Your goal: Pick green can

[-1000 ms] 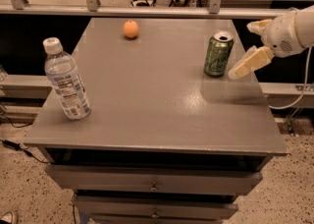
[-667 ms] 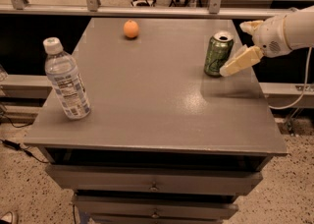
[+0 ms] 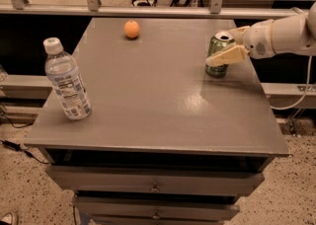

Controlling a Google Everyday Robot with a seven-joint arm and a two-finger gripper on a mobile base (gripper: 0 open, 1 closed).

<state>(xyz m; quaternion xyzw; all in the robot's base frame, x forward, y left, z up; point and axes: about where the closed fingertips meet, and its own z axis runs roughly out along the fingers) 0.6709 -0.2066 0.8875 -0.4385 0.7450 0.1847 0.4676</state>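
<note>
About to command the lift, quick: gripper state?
Gripper: open, at the table's right side, one finger across the front of the green can, not holding it yet.

Nothing legible to call here: the water bottle [image 3: 66, 83] label is just unreadable print, and the green can [image 3: 217, 45] shows pale scribbles, no brand I can make out. The tool [image 3: 222, 46] is at the worktop's [image 3: 158, 105] right side, fingers [image 3: 228, 56] spread astride that can.
</note>
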